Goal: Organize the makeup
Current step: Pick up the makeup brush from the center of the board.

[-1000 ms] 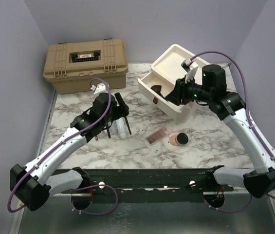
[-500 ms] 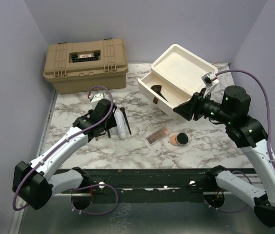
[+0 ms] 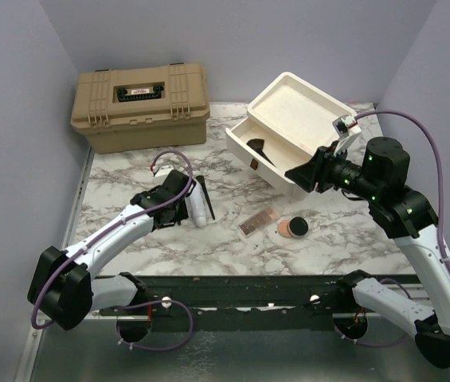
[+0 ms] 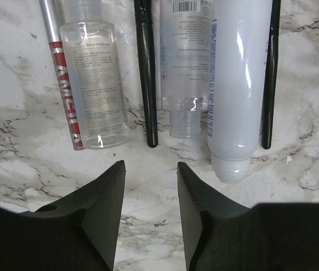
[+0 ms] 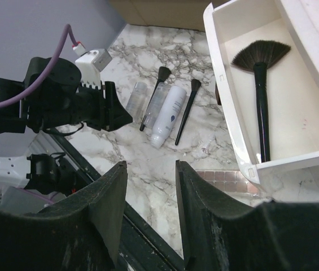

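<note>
A whitish bottle (image 4: 238,84) lies on the marble table among two clear bottles (image 4: 94,84), a slim red-banded tube (image 4: 63,84) and two black-handled brushes (image 4: 146,73). My left gripper (image 4: 151,165) is open and empty, just short of their near ends; it also shows in the top view (image 3: 181,208). The pink palette (image 3: 259,222) and the round compact (image 3: 294,228) lie mid-table. My right gripper (image 5: 151,164) is open and empty, held high beside the drawer unit (image 3: 288,131). A fan brush (image 5: 259,84) lies in the open drawer.
A tan toolbox (image 3: 139,103) stands shut at the back left. The cream drawer unit sits tilted at the back right with its drawer pulled out. A black rail (image 3: 232,290) runs along the near table edge.
My right gripper has drawn back out of the drawer, to the right and up. My left gripper has come down and nearer, now just short of the bottles' near ends.
</note>
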Controlling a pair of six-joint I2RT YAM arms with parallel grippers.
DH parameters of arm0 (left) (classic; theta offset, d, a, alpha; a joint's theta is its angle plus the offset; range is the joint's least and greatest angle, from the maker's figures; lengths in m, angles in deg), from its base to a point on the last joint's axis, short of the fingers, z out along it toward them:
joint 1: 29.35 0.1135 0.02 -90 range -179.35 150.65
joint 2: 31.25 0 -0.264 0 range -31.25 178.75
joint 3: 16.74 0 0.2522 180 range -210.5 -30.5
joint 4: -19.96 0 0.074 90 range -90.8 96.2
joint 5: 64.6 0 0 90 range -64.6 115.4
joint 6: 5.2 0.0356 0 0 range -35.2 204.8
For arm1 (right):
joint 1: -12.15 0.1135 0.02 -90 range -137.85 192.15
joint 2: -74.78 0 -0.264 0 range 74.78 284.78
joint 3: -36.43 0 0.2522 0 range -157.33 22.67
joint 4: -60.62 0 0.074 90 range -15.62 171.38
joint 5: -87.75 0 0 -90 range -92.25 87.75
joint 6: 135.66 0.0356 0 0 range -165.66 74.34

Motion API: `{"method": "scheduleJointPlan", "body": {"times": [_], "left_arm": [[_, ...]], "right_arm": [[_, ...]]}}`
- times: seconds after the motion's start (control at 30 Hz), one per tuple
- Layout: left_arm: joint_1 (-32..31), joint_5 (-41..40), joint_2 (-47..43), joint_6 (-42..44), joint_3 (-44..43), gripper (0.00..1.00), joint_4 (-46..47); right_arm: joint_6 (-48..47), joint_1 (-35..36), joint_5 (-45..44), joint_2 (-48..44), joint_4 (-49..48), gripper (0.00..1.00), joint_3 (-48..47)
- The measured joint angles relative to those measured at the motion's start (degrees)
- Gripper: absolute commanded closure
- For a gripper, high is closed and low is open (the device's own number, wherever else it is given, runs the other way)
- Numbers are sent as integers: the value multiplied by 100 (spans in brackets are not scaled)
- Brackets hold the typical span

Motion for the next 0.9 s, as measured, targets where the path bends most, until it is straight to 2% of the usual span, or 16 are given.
{"method": "scheduleJointPlan", "body": {"times": [0.9], "left_arm": [[0, 208, 459, -63, 664, 68, 898]], "right_arm": [[103, 0, -319, -66, 0, 55, 74]]}}
